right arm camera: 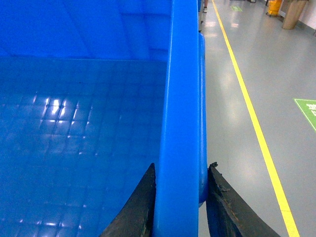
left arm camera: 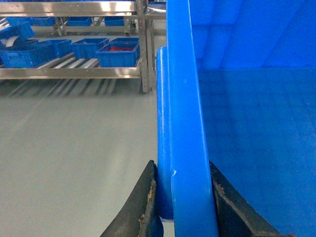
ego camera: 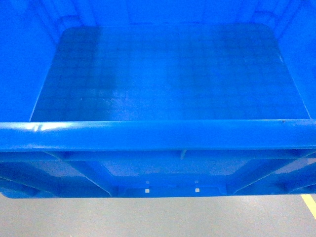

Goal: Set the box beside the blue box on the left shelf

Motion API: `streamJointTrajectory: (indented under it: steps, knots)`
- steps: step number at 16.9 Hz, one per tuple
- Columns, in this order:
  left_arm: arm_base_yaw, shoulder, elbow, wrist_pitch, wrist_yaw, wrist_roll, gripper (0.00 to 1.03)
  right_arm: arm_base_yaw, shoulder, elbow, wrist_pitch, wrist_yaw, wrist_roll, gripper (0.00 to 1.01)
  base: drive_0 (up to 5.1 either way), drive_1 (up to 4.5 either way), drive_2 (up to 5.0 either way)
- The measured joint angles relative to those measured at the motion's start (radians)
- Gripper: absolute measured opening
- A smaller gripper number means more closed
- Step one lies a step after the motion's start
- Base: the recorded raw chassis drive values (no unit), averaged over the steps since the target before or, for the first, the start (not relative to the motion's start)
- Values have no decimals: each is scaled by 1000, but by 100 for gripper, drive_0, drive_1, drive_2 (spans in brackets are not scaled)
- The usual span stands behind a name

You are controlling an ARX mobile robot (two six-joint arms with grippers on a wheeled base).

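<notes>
The box, a large bright-blue crate with a gridded floor, fills the head view and hangs above the grey floor. My left gripper is shut on its left rim, one black finger inside the wall and one outside. On the opposite rim, my right gripper is shut the same way. The left shelf, a metal rack with roller tracks, stands far off at the upper left of the left wrist view. Several blue boxes sit on it, the nearest holding something red. Neither gripper shows in the head view.
Open grey floor lies between the crate and the rack. A rack post stands at the shelf's right end. A yellow floor line runs along the right side, with a green floor mark beyond it.
</notes>
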Motion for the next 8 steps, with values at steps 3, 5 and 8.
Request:
streamJointTrajectory:
  steps: [3, 5, 8]
  knots:
    - [0, 0, 0, 0, 0, 0, 20, 0, 1, 0, 0, 0, -1, 21, -9, 405, -422]
    - [0, 0, 0, -2, 0, 0, 20, 0, 0, 0, 0, 1, -2, 21, -12, 402, -426]
    - [0, 1, 0, 0, 0, 0, 20, 0, 0, 0, -2, 0, -1, 21, -11, 402, -425]
